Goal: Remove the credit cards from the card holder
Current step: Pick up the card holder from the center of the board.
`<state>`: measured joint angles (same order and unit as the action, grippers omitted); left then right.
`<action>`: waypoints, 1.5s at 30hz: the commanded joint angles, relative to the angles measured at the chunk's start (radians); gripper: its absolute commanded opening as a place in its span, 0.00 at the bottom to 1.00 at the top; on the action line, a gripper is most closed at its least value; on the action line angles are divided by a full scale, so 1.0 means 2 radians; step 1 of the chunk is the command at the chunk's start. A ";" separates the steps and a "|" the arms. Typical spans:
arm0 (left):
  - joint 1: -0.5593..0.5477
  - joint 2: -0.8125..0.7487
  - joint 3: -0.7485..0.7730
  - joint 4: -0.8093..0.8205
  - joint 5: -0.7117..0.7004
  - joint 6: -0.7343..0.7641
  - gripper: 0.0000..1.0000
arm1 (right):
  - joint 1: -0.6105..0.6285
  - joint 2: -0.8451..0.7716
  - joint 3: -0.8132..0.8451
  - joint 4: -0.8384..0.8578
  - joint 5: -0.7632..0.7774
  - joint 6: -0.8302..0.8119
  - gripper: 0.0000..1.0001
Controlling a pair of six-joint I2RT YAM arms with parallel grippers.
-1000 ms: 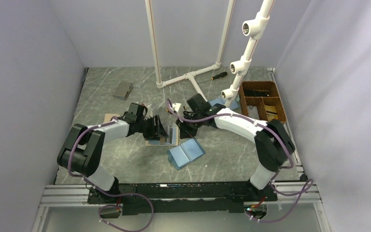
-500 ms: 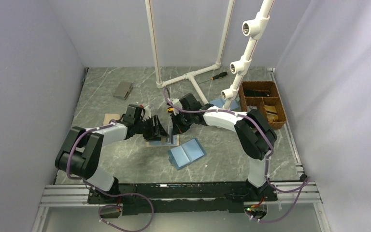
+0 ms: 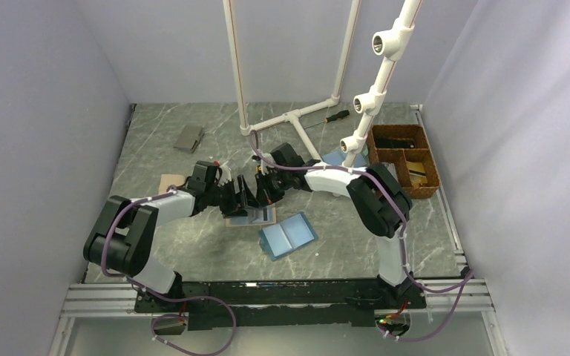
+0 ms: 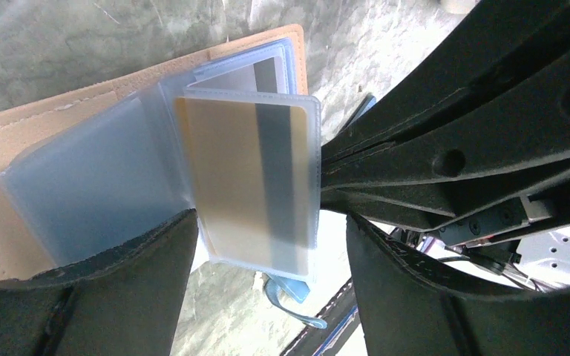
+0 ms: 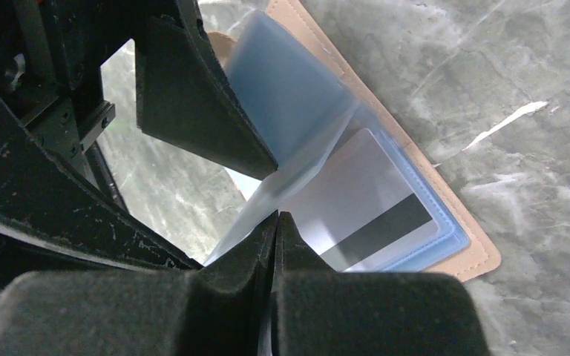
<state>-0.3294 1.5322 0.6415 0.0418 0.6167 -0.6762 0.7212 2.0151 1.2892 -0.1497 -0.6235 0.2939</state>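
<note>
The card holder (image 3: 251, 216) lies open on the table, tan outside (image 4: 59, 126) with clear blue-tinted sleeves. A gold card (image 4: 245, 178) with a dark stripe sits in a sleeve that stands raised. A silver card (image 5: 371, 204) with a black stripe lies in a flat sleeve on the tan cover (image 5: 475, 256). My left gripper (image 3: 239, 199) is open, its fingers (image 4: 119, 282) on either side of the raised sleeve (image 4: 267, 222). My right gripper (image 3: 262, 191) is shut on the raised sleeve's edge (image 5: 274, 222), right beside the left gripper.
An all light-blue bifold (image 3: 287, 235) lies open just right of the holder. A small grey wallet (image 3: 189, 138) lies at the back left. A white pipe frame (image 3: 289, 116), a screwdriver (image 3: 334, 116) and a brown compartment tray (image 3: 403, 152) stand behind.
My right gripper has moved left to the card holder and now pinches the raised sleeve. The left gripper has stayed over the holder.
</note>
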 commanded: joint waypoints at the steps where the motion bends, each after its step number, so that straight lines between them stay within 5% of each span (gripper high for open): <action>1: 0.001 -0.018 -0.004 0.013 0.010 -0.002 0.78 | -0.002 0.004 0.021 0.041 -0.050 0.028 0.00; 18: 0.005 -0.056 -0.005 -0.040 -0.040 0.006 0.73 | -0.008 0.045 0.041 0.119 -0.148 0.112 0.00; 31: 0.027 -0.060 -0.019 -0.035 -0.048 0.009 0.48 | -0.016 0.029 0.064 0.043 -0.090 0.043 0.00; 39: 0.037 -0.061 -0.024 -0.028 -0.055 0.012 0.41 | -0.027 0.022 0.063 0.035 -0.095 0.033 0.01; 45: 0.045 -0.055 -0.034 -0.007 -0.050 0.012 0.15 | -0.031 0.023 0.064 0.034 -0.103 0.033 0.02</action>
<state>-0.2504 1.4322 0.5892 -0.0250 0.5156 -0.6651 0.6659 2.1132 1.3819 -0.0822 -0.8162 0.3801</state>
